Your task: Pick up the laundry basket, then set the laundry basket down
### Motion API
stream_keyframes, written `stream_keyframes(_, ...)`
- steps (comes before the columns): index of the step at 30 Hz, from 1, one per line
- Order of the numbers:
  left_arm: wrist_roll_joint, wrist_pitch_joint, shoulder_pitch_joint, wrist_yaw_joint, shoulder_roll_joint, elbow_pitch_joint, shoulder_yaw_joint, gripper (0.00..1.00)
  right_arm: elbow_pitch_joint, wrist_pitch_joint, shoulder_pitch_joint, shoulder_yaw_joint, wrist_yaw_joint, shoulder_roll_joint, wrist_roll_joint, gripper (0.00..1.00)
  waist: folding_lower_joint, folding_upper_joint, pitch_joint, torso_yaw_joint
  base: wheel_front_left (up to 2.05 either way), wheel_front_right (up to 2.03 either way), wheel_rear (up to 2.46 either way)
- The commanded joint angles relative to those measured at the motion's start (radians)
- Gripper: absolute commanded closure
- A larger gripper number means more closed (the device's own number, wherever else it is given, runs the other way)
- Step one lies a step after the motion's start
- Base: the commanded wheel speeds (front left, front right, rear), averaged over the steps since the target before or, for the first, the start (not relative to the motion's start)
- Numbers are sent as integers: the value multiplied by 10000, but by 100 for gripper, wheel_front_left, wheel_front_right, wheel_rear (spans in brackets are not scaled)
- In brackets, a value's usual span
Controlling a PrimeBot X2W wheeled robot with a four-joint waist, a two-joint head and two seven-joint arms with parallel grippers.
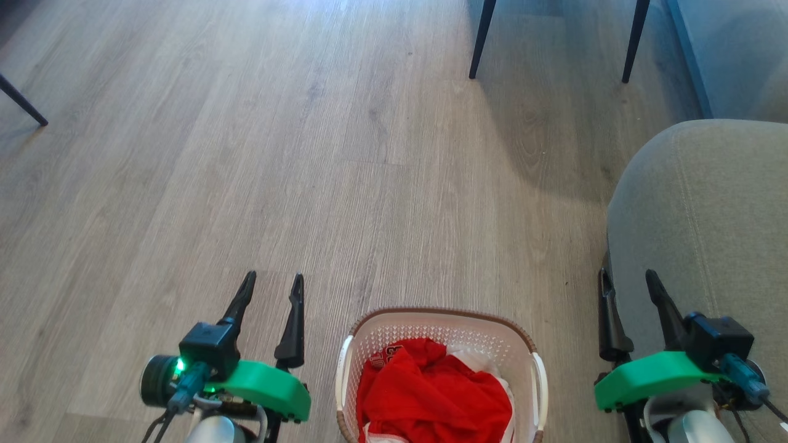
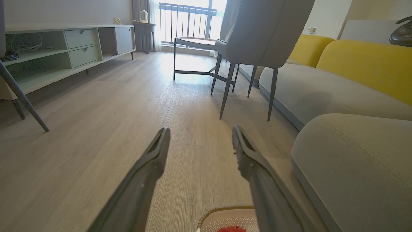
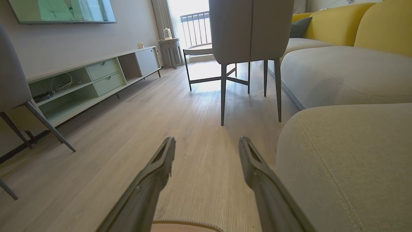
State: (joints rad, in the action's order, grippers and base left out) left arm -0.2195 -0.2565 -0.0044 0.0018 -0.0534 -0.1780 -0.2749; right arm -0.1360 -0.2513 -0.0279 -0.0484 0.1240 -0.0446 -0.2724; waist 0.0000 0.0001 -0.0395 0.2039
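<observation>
The laundry basket stands on the wood floor at the bottom middle of the head view, white and perforated with a brown rim; red and white clothes lie inside. Its rim also peeks in at the bottom of the left wrist view, laundry basket, and of the right wrist view, laundry basket. My left gripper hangs open to the basket's left, apart from it. My right gripper is open to the basket's right, over the edge of a grey cushion. Nothing is between either pair of fingers.
A grey sofa cushion fills the right side, close to my right gripper. A grey chair on dark legs stands ahead, with a small table behind it. A low pale-green cabinet runs along the left wall. Another dark leg shows far left.
</observation>
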Motion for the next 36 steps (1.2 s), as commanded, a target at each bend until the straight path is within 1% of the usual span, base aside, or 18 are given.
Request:
stream_keyframes(1,48,-53,-515,51,32,312,318,0,328,-105,398,-199,67,-57,36,0,0,-1,-4,-1,0,0,0)
stream_keyframes(5,-108,-53,-484,-56,32,256,323,0,313,-105,401,-227,67,-57,15,0,0,-1,-29,-14,0,0,0)
stream_keyframes(6,-117,0,1,-64,0,-34,0,100,-1,0,1,-8,0,2,0,100,0,-1,-32,-15,0,0,0)
stream_keyframes(10,-200,3,321,-103,-6,-605,-45,100,-594,37,-179,-69,0,23,-14,100,0,-1,-38,-20,0,0,0)
stream_keyframes(36,-3113,578,55,-346,-148,-635,534,100,-691,724,125,225,14,-25,-2721,100,0,-1,54,-424,0,0,0)
